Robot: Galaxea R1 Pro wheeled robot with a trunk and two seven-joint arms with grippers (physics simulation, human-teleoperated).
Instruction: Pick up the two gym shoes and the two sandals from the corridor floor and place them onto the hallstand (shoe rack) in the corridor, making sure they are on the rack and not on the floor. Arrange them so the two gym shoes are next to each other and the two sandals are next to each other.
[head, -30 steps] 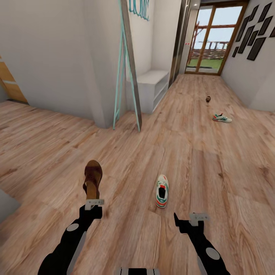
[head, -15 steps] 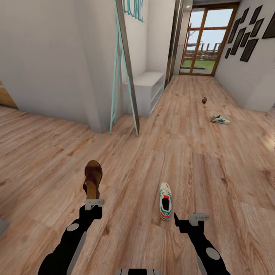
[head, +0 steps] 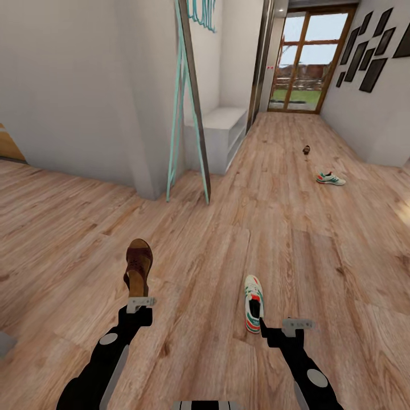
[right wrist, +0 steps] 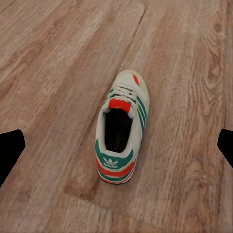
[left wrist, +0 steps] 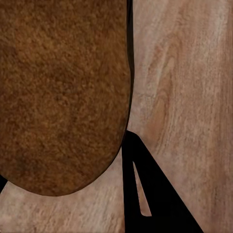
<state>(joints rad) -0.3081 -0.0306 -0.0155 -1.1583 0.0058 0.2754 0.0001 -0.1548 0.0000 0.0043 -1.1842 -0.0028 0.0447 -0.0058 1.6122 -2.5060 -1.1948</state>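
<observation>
My left gripper (head: 139, 304) is shut on a dark brown sandal (head: 138, 265), held above the corridor floor (head: 319, 256); in the left wrist view its sole (left wrist: 58, 92) sits beside one black finger (left wrist: 145, 194). One gym shoe (head: 253, 303), white with green stripes, lies on the floor just ahead of my open right gripper (head: 282, 333); the right wrist view has it (right wrist: 120, 128) between the spread fingertips (right wrist: 9, 150), untouched. Far down the corridor lie the other gym shoe (head: 330, 179) and the other sandal (head: 307, 150). I cannot tell whether the white bench (head: 222, 134) is the hallstand.
A teal-framed panel (head: 191, 102) leans on the left wall corner in front of the bench. Teal letters (head: 204, 12) hang above it. A glass door (head: 304, 62) closes the corridor's far end, and dark frames (head: 370, 51) hang on the right wall.
The whole view has shifted, so the camera moved. The near gym shoe now lies lower and further right in view, close to my right gripper. The sandal stays in the left gripper.
</observation>
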